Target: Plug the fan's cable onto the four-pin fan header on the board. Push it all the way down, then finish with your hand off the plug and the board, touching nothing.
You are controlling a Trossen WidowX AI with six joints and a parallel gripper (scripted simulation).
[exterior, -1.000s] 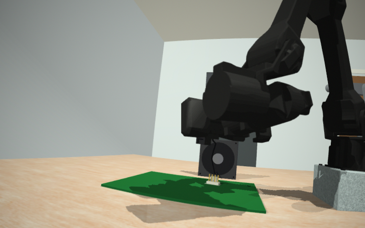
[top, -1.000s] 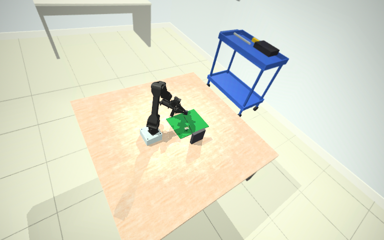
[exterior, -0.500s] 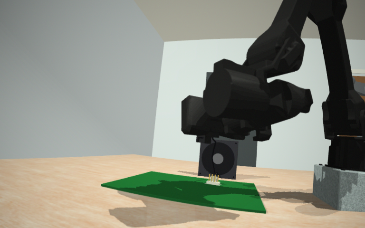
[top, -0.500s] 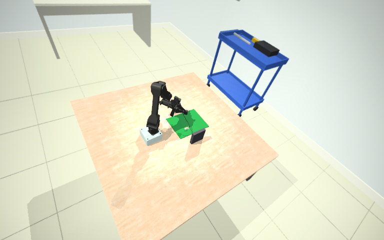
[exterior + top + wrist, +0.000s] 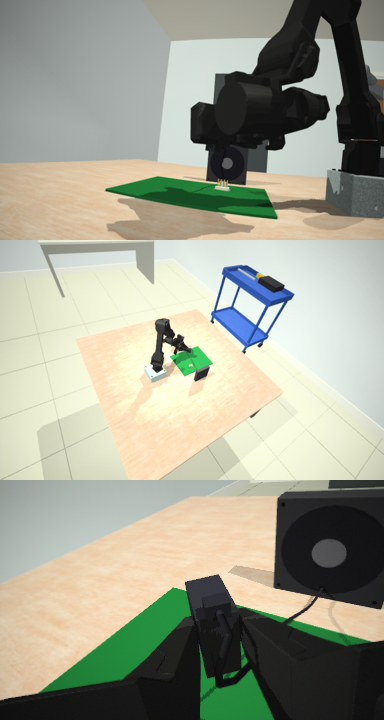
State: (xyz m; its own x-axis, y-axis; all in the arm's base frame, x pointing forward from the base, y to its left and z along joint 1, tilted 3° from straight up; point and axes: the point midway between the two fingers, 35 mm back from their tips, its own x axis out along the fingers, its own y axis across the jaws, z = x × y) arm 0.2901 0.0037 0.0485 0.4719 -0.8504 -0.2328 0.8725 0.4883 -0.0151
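Black, unlabelled plug (image 5: 216, 630) sits clamped in the end effector (image 5: 190, 350) (image 5: 216, 148) (image 5: 215, 621).

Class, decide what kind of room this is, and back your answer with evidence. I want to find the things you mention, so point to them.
Probably a robotics lab or workshop: a black robot arm (image 5: 159, 346) (image 5: 349, 56) is mounted on a wooden table (image 5: 158, 421) (image 5: 70, 203) (image 5: 125, 545), and a blue utility cart (image 5: 256, 296) stands near the wall.
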